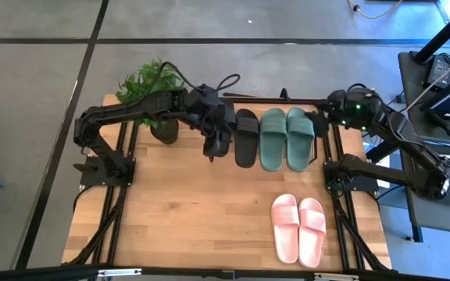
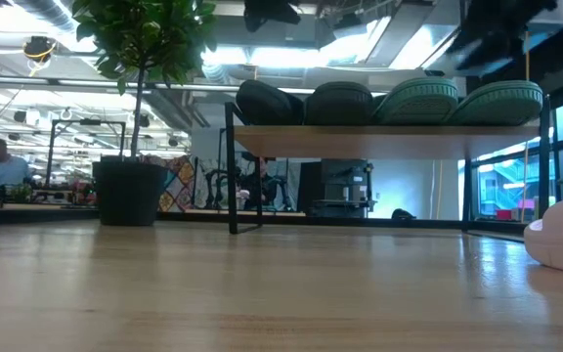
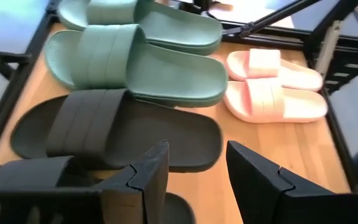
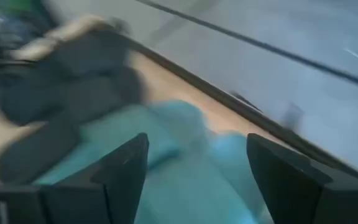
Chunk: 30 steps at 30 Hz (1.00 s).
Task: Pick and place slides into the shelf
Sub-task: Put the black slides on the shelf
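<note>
Four slides are sitting on the shelf; the pink pair is waiting on the table.

The shelf [image 1: 233, 107] is carrying two black slides [image 1: 246, 136] and the dark green pair [image 1: 287, 137] side by side. The pink pair [image 1: 299, 227] is lying close together toward the table's near edge, long axes parallel to the shelved ones. The left gripper [image 1: 216, 147] is hovering over the outer black slide, jaws apart. The right gripper [image 1: 324, 109], jaws apart, is hanging over the shelf's green end and looks nearer the pink pair. No readable brand or writing.
</note>
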Available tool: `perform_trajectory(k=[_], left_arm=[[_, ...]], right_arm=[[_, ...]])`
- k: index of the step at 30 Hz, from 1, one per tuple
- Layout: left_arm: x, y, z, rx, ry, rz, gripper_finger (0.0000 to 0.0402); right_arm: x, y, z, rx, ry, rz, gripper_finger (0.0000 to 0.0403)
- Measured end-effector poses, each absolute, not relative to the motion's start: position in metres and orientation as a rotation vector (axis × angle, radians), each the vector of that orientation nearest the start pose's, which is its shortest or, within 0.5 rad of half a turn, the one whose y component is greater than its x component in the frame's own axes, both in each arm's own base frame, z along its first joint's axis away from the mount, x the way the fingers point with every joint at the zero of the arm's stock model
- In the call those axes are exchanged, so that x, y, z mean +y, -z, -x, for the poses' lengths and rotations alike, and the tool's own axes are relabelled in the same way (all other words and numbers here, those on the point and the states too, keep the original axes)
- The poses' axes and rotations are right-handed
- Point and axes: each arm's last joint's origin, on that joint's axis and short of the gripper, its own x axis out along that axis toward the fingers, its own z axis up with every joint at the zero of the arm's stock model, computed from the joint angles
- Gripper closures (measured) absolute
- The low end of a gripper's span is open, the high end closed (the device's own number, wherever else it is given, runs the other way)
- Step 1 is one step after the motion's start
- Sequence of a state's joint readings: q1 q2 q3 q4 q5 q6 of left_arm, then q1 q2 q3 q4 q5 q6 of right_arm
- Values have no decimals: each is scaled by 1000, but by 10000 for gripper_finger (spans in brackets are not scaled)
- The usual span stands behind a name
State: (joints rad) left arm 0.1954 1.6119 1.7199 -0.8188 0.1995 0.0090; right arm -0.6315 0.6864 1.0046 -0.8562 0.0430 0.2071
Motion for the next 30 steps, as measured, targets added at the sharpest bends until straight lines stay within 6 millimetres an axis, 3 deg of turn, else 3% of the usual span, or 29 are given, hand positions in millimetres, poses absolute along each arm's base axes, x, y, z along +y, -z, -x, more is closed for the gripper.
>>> perform_trajectory(k=[4,13,17,19,24,30], left_arm=[[57,-388,-339,691,108,164,248],[38,-379,-348,726,229,160,248],[33,-373,-347,793,159,127,248],[32,-369,-343,859,56,51,248],[13,-360,-336,1024,-97,-330,248],[-13,-360,-336,1020,-77,-402,248]], right_arm=[[-66,-364,-96,374,534,-280,132],[-68,-364,-100,389,506,-224,132],[-70,-364,-101,398,506,-201,132],[-70,-364,-102,399,506,-201,132],[-70,-364,-102,397,508,-209,132],[-70,-363,-102,386,521,-260,132]])
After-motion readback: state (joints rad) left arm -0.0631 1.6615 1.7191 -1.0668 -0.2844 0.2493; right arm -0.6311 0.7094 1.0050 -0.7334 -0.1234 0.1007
